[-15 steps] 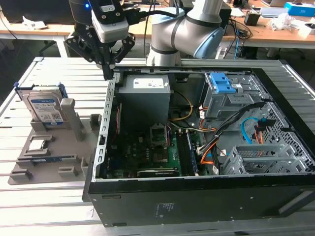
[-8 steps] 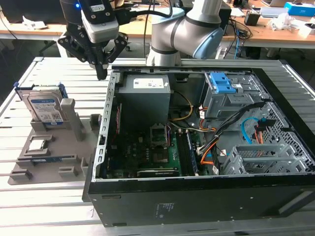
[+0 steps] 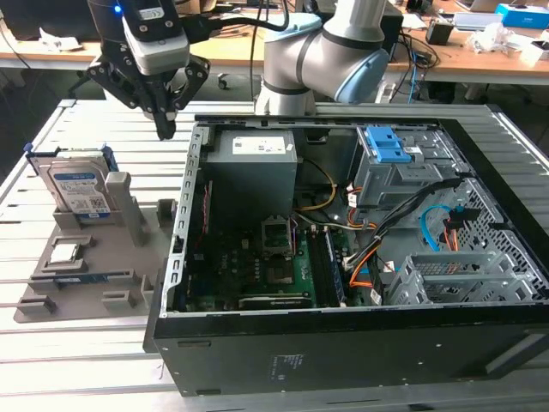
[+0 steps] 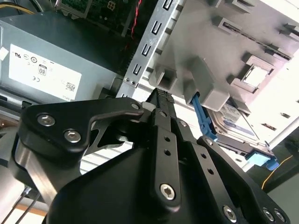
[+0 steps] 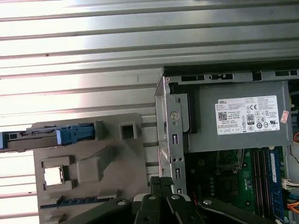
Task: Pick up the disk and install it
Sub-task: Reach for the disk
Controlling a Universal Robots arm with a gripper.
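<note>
The tool (image 3: 163, 130) hangs with its fingers pinched together on nothing, above the slatted metal tabletop (image 3: 77, 129), between the open computer case (image 3: 343, 352) and a grey holder (image 3: 103, 257). Below and beside the tool, the disk (image 3: 80, 190) stands on edge in that holder, its white-and-blue label showing. The power supply (image 3: 253, 167) bears a white printed label.

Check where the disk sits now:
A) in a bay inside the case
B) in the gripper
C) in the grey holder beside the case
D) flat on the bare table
C: the disk stands in the holder at the exterior view's left of the case, with the gripper above it holding nothing.
</note>
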